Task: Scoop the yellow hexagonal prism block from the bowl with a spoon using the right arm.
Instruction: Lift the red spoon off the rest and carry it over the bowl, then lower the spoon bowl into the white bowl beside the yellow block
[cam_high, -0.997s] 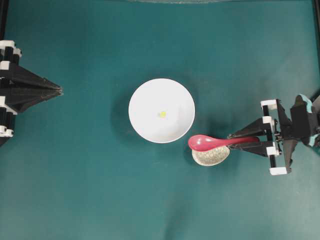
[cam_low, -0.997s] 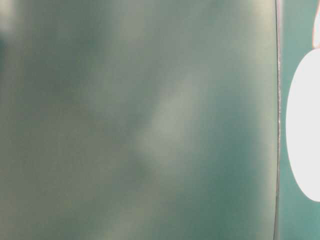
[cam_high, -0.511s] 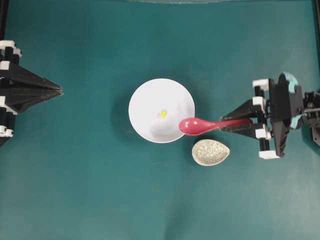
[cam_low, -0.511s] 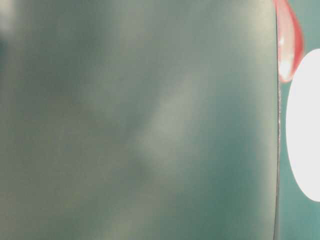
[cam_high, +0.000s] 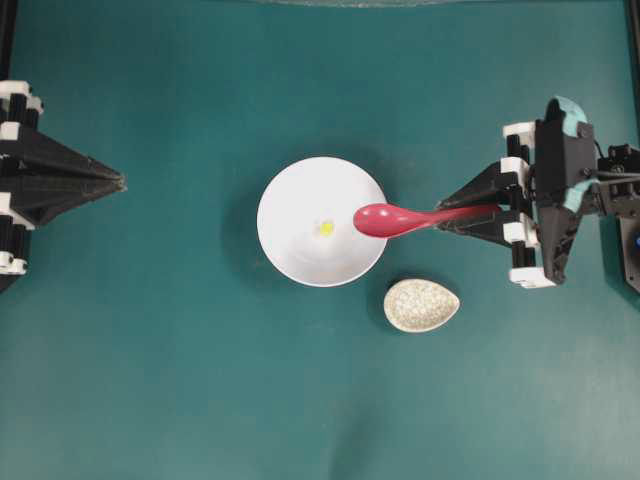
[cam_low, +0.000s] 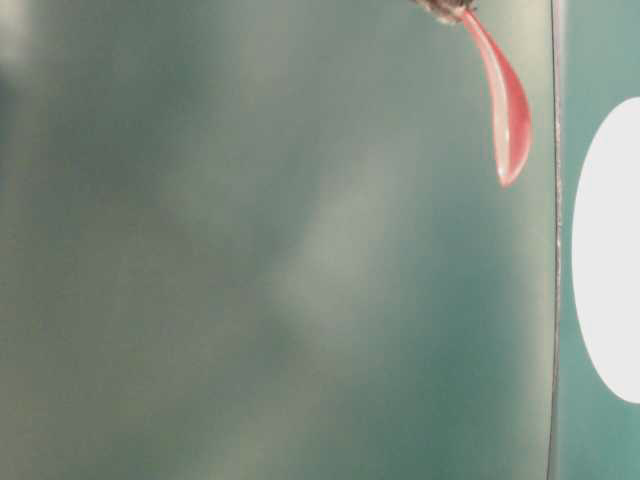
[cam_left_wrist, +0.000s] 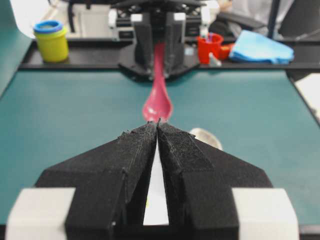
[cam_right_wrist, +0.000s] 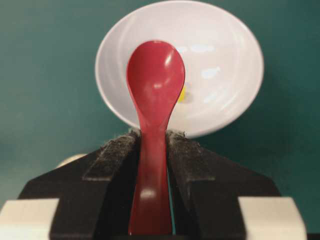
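The white bowl (cam_high: 300, 245) sits mid-table with the tiny yellow hexagonal prism block (cam_high: 326, 228) near its centre. My right gripper (cam_high: 442, 217) is shut on the handle of the pink-red spoon (cam_high: 385, 219), which is held in the air with its scoop over the bowl's right rim. From the right wrist, the spoon (cam_right_wrist: 155, 85) points at the bowl (cam_right_wrist: 225, 40), and the block (cam_right_wrist: 183, 93) peeks out beside the scoop. My left gripper (cam_high: 122, 182) rests shut at the table's left edge, holding nothing. The left wrist view shows the spoon (cam_left_wrist: 158, 105) beyond the left gripper (cam_left_wrist: 158, 121).
A small speckled oval dish (cam_high: 421, 305) lies on the green table just right of and below the bowl. The table-level view is mostly blurred, showing the spoon (cam_low: 505, 110) hanging and part of the bowl (cam_low: 610, 250). Cups and clutter sit beyond the table's far end.
My right gripper has lifted the spoon off the speckled dish and carried it up-frame and left, so the scoop now hangs over the bowl's right rim. The left arm stayed still.
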